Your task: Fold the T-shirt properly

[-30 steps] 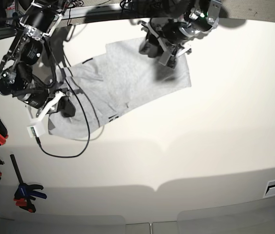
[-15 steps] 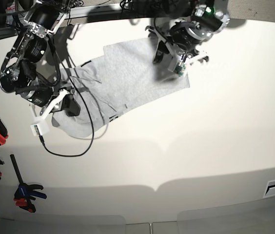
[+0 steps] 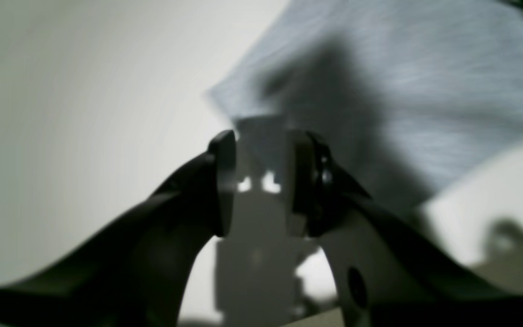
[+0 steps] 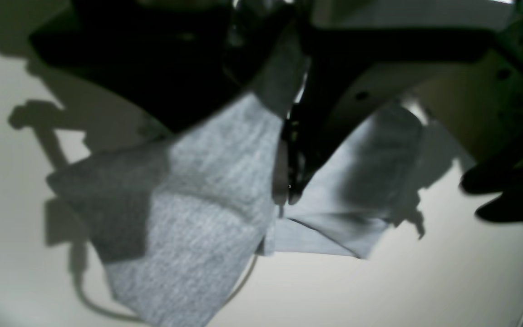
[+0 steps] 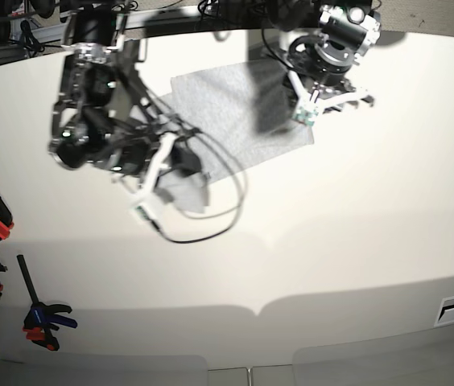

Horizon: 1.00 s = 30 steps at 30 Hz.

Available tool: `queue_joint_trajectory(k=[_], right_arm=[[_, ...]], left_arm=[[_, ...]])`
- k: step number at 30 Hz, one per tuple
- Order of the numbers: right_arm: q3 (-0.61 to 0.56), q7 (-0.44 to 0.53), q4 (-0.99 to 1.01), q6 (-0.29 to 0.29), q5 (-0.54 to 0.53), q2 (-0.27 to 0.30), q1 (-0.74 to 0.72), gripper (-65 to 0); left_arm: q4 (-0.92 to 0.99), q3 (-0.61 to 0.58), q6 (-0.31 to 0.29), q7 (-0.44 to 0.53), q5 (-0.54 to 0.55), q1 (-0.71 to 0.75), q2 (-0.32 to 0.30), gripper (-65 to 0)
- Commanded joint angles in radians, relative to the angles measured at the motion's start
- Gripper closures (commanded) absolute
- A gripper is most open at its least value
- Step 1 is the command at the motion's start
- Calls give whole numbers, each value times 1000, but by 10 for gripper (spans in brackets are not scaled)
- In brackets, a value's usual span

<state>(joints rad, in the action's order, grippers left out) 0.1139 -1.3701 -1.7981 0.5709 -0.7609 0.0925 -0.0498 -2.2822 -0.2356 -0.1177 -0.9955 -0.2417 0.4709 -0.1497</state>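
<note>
Since half a second ago, right hand (image 5: 180,161) has swung from left edge toward frame centre, dragging the T-shirt (image 5: 235,112) edge along.

Risk: cloth slips from the pinch or bunches mid-carry, skewing the fold; trailing cable (image 5: 211,225) could snag.

T-shirt lies upper centre on table (image 5: 332,241); right hand pinches its lifted flap. Left hand (image 3: 261,181), fingers slightly spread and empty, hovers at the shirt's right corner.

The T-shirt (image 5: 227,112) is light heather grey, the table (image 5: 348,241) off-white, both tools' fingers black.
</note>
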Motion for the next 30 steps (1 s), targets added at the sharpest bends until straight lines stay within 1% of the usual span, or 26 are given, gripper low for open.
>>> queue_joint_trajectory(k=[1,3,4,8,12,15,18,19,21,25,30], right_arm=[[-13,27,-21,-8,-31,-24,-20,0],[-38,27,-21,-10,-31,-65,-22,0],[-50,27,-21,-11,-27,-84,-22,0],[-102,26,-21,-12,-23,-154,-21,0],[-140,26,-21,-14,-23,-193,-22,0],[-157,25,-21,-14,-24,-201,-24,0],[-160,24,-21,-14,-19,-200,-26,0],[-160,25,-21,-14,-14,-200,-26,0],[-160,24,-21,-14,-1,-199,-24,0],[-160,24,-21,-14,-1,-192,-27,0],[-160,24,-22,-18,-1,-193,-33,0]], left_arm=[[-20,-1,32,19,-32,-3,0,-166],[-20,-1,72,11,-75,-3,0,-166],[-20,-1,81,0,-84,-3,0,-166],[-19,-1,84,-98,-82,8,-1,-166],[-10,-1,85,-106,-77,95,-1,-166],[16,-1,85,-59,-24,158,-1,-166],[39,-1,84,71,66,197,-1,-166],[49,-1,84,113,80,200,0,-166],[79,-1,85,153,57,196,-1,-165],[215,-1,101,158,-19,186,0,-163],[377,-1,103,206,-19,136,0,-163]])
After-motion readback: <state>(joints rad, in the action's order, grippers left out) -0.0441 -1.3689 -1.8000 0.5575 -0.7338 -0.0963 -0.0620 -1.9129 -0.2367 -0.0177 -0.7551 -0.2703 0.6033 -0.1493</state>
